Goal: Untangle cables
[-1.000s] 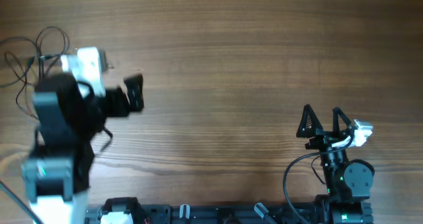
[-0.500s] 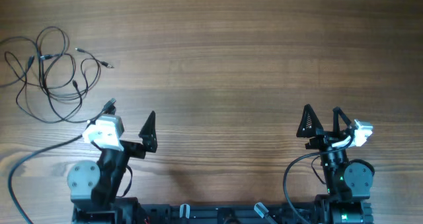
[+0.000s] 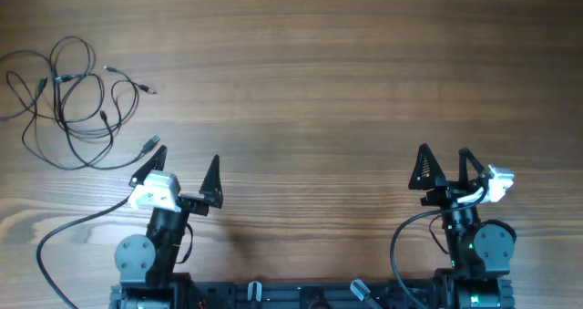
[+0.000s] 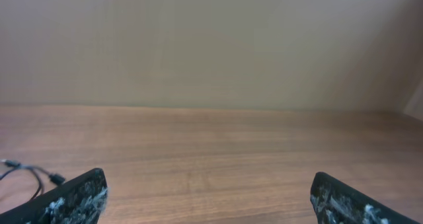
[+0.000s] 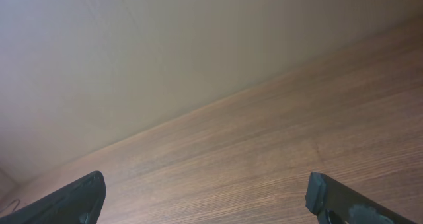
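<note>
The cables (image 3: 68, 95) lie in loose tangled black loops with small silvery plug tips at the table's far left in the overhead view. A short piece of them (image 4: 30, 174) shows at the left edge of the left wrist view. My left gripper (image 3: 185, 163) is open and empty near the front edge, below and right of the cables, with one plug tip close to its left finger. My right gripper (image 3: 444, 161) is open and empty at the front right, far from the cables. The wrist views show wide-open fingers on the left (image 4: 208, 194) and on the right (image 5: 205, 197).
The wooden table (image 3: 310, 81) spans the whole view. A thick black wire (image 3: 64, 241) runs from the left wrist off the front left corner. A plain wall rises behind the table's far edge in both wrist views.
My left arm has pulled back from the cables at the far left to the front edge. Its gripper is now lower, open and empty. The cables are uncovered. The right arm has not moved.
</note>
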`<state>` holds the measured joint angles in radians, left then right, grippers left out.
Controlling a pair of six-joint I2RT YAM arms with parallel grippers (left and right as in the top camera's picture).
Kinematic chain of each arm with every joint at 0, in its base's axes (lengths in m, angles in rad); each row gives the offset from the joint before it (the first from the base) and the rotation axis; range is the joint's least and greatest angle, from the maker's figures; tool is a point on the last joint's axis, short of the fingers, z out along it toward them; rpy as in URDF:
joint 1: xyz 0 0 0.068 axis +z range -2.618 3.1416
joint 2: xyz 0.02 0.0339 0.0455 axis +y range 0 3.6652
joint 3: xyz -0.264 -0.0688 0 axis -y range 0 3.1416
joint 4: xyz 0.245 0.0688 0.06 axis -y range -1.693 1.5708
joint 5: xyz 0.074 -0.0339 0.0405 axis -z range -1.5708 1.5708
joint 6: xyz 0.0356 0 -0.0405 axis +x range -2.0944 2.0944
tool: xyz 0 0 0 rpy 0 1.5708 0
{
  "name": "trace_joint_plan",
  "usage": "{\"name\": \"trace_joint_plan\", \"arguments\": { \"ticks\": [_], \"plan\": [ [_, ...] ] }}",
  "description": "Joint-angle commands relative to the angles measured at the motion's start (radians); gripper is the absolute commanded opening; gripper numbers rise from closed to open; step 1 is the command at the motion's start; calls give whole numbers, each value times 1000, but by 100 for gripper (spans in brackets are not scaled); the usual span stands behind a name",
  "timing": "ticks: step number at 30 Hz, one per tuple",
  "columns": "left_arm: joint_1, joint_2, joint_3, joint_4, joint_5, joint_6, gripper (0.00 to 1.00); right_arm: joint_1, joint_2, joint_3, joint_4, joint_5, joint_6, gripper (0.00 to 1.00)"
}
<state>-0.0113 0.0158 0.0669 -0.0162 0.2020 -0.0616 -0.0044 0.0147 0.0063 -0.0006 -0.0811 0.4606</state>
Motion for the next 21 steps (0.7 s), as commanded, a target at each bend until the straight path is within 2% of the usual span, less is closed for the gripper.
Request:
{"name": "trace_joint_plan", "arguments": {
  "ticks": [1, 3, 21],
  "plan": [
    [-3, -13, -61, 3, -48, -3, 100, 1, -10, -1, 2, 14, 11, 100],
    [-3, -13, -61, -49, -48, -2, 100, 1, -10, -1, 2, 14, 11, 100],
    [-4, -13, -61, -47, -47, -2, 100, 1, -10, -1, 2, 14, 11, 100]
  ]
}}
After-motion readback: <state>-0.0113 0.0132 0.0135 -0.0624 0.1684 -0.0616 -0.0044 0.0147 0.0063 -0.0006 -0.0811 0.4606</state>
